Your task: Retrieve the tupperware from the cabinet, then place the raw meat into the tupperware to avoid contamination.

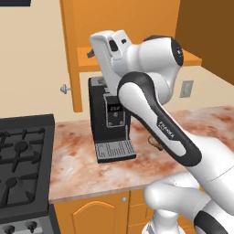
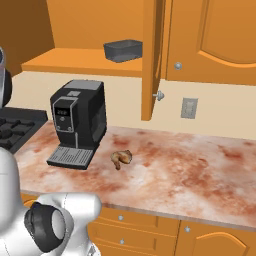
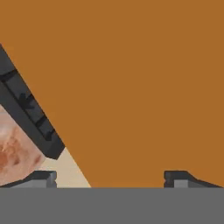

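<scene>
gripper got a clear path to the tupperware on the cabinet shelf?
Probably yes. The cabinet door stands open, the tupperware sits alone near the shelf's front edge, and the gripper is open and empty.

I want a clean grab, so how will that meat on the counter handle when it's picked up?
The meat is lumpy and curved, so it may rock or twist between fingers. It looks small, so probably light. Its uneven surface suggests grip could slip; grasping across the thicker end seems safer. It lies free on the counter, beside the coffee machine.
</scene>
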{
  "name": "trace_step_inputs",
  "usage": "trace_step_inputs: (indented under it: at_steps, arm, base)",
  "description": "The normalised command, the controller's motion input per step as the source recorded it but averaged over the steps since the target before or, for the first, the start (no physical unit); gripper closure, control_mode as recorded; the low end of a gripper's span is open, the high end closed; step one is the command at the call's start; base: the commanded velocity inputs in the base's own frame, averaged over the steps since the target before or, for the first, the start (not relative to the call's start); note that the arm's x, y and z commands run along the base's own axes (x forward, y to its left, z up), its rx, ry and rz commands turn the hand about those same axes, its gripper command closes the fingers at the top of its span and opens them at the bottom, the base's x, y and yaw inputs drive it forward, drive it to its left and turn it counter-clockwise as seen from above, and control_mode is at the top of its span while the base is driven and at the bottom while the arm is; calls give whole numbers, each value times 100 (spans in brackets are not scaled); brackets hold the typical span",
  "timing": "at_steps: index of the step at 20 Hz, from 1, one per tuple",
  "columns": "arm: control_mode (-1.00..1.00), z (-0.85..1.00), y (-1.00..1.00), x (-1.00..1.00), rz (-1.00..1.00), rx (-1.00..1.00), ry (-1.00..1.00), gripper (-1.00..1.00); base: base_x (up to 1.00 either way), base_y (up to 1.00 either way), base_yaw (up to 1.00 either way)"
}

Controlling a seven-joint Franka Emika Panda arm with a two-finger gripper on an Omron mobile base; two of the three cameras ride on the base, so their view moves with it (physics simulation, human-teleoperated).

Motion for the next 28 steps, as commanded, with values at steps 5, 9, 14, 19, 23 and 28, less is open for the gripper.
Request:
trace_step_inputs:
  at_steps: [5, 9, 14, 19, 23, 28]
  arm:
    - [-100, 8, -53, -1, -13, 1, 0, -100]
    - [-100, 8, -65, 0, -19, 1, 6, -100]
    - [-100, 10, -69, 0, -24, 1, 11, -100]
    - [-100, 12, -62, 3, -27, 5, 14, -100]
    - [-100, 7, -39, 4, -27, 12, 8, -100]
    - [-100, 0, -24, 4, -22, 17, 3, -100]
  base:
    - [0, 0, 0]
    - [0, 0, 0]
    - [0, 0, 0]
    - [0, 0, 0]
    - [0, 0, 0]
    - [0, 0, 0]
